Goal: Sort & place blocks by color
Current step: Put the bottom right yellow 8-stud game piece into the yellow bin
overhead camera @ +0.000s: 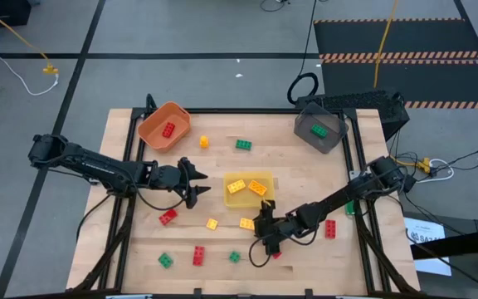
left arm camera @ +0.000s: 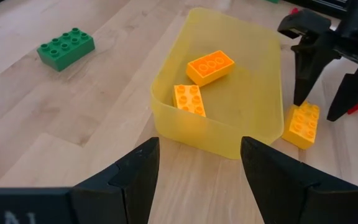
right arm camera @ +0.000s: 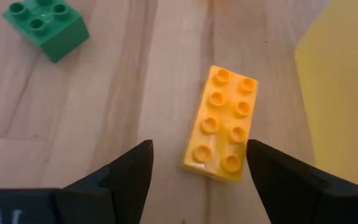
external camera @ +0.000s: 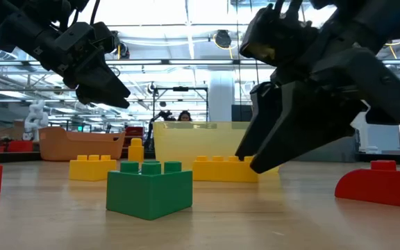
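From above, the left pincer (overhead camera: 197, 184) hung released beside the yellow bin (overhead camera: 249, 191), which held a yellow and an orange block. The right pincer (overhead camera: 268, 235) hovered near a yellow block (overhead camera: 246, 223) on the surface (overhead camera: 305, 174). Its wrist view showed spread, empty fingers (right arm camera: 129, 171) framing that yellow block (right arm camera: 223, 123), a green block (right arm camera: 45, 25) apart.

One camera looks straight down on my whole table (overhead camera: 305, 178). One sits low, right up by a green block (external camera: 149, 187). My left wrist camera looks ahead into the yellow bin (left arm camera: 229, 93). My right wrist camera, very close, shares a yellow block (right arm camera: 222, 123) with it.
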`<state>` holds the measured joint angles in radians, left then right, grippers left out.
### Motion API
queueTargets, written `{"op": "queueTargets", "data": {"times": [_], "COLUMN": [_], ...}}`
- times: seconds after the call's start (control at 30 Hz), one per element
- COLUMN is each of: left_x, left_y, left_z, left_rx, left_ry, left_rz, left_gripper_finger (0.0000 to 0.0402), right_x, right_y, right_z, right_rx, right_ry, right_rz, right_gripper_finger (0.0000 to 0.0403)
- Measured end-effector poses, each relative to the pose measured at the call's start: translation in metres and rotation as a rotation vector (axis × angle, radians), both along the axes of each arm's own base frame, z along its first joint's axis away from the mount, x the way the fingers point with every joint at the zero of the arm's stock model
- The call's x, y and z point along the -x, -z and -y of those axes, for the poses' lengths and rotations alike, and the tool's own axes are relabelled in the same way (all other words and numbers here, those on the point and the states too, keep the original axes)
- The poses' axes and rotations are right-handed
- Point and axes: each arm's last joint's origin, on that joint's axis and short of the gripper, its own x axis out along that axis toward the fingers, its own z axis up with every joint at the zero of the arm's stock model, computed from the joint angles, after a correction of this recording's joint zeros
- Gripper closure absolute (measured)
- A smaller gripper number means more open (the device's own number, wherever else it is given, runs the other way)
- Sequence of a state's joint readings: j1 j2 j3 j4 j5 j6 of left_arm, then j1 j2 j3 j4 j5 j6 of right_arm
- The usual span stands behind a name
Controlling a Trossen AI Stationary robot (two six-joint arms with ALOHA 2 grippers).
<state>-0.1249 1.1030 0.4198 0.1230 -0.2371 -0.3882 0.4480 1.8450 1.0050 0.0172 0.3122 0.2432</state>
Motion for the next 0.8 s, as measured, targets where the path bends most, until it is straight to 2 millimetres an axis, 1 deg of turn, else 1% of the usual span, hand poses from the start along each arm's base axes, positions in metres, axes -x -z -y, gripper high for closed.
{"op": "queueTargets", "data": {"times": [0.1, 0.3, 0.4, 0.5, 0.67, 0.8], "left_x": [0.000, 0.000, 0.000, 0.000, 0.001, 0.001], "left_y": [0.000, 0.000, 0.000, 0.000, 0.001, 0.002], "left_z": [0.000, 0.000, 0.000, 0.000, 0.000, 0.000], "left_rx": [0.007, 0.009, 0.009, 0.008, 0.005, 0.004], "left_ry": [-0.004, -0.005, -0.005, -0.005, -0.004, -0.004], "left_rz": [0.001, 0.001, 0.001, -0.001, -0.010, -0.024], "left_gripper_finger": [0.0176, 0.0176, 0.0176, 0.0176, 0.0176, 0.0176], "right_x": [0.000, -0.001, -0.002, -0.002, 0.001, 0.004], "right_y": [0.001, 0.012, 0.015, 0.015, 0.006, -0.013], "right_z": [0.001, 0.002, 0.001, 0.000, -0.006, -0.009], "right_rx": [0.007, 0.059, 0.063, 0.072, 0.092, 0.072], "right_ry": [0.008, 0.036, 0.037, 0.021, -0.057, -0.074], "right_rz": [-0.006, -0.016, -0.015, -0.015, 0.008, 0.068], "right_gripper_finger": [0.0179, 0.0249, 0.0270, 0.0276, 0.0278, 0.0279]}}
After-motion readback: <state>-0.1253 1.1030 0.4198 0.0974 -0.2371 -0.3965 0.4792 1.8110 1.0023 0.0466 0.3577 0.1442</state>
